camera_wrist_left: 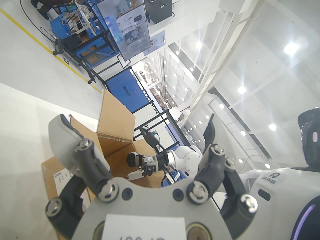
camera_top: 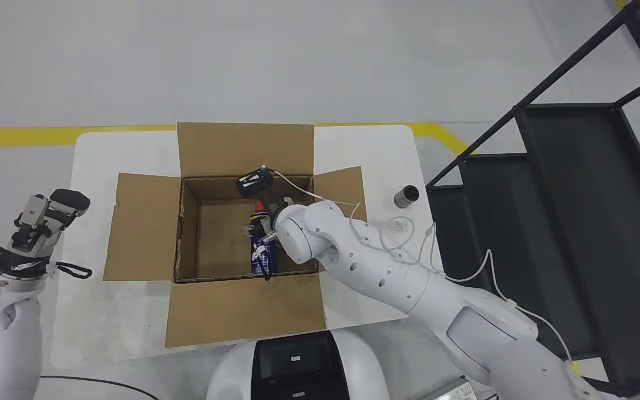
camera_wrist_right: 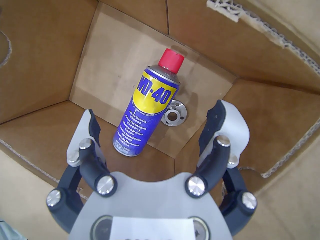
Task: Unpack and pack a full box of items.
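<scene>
The open cardboard box stands in the middle of the white table, flaps spread. On its floor a blue and yellow spray can with a red cap lies on its side, and a small metal flange rests against it. My right gripper hangs open inside the box just above the can, one finger to each side, touching nothing. In the top view the right gripper is at the box's right inner side, with the spray can partly showing beneath it. My left gripper stands open and empty at the table's far left edge, pointing up.
A dark cylinder stands on the table right of the box. Black metal stairs rise past the table's right edge. From the left wrist, the box and the right gripper show beyond the left gripper.
</scene>
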